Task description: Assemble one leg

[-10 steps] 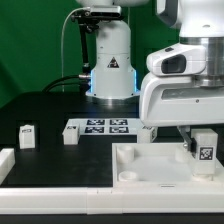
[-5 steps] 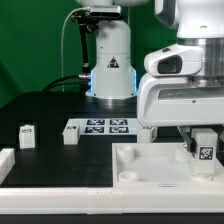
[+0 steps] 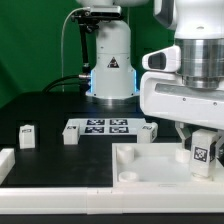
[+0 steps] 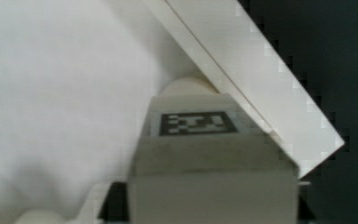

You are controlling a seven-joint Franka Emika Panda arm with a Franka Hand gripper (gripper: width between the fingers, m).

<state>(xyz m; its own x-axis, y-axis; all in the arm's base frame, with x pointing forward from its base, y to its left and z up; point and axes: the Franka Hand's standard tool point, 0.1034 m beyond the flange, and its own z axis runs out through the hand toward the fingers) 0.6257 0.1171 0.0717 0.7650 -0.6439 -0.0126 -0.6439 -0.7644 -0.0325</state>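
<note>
My gripper [image 3: 201, 138] is shut on a leg [image 3: 203, 150], a small white block with a black-and-white tag. It holds the leg slightly tilted, just above the right part of the large white tray-like piece [image 3: 150, 168]. In the wrist view the leg [image 4: 199, 150] fills the space between my dark fingers [image 4: 119, 203], with the gripper [image 4: 202, 208] over the tray-like piece [image 4: 69, 90] near its raised edge. Three more legs stand on the black table: one at the exterior view's left [image 3: 27, 136], one beside the marker board [image 3: 71, 135], one behind the tray-like piece [image 3: 150, 131].
The marker board [image 3: 100, 126] lies flat at the middle of the table. The robot base [image 3: 110, 70] stands behind it. A white part [image 3: 5, 160] sits at the front left edge. A green wall lies behind.
The wrist has turned. The held leg now sits slightly tilted. The other legs have not moved.
</note>
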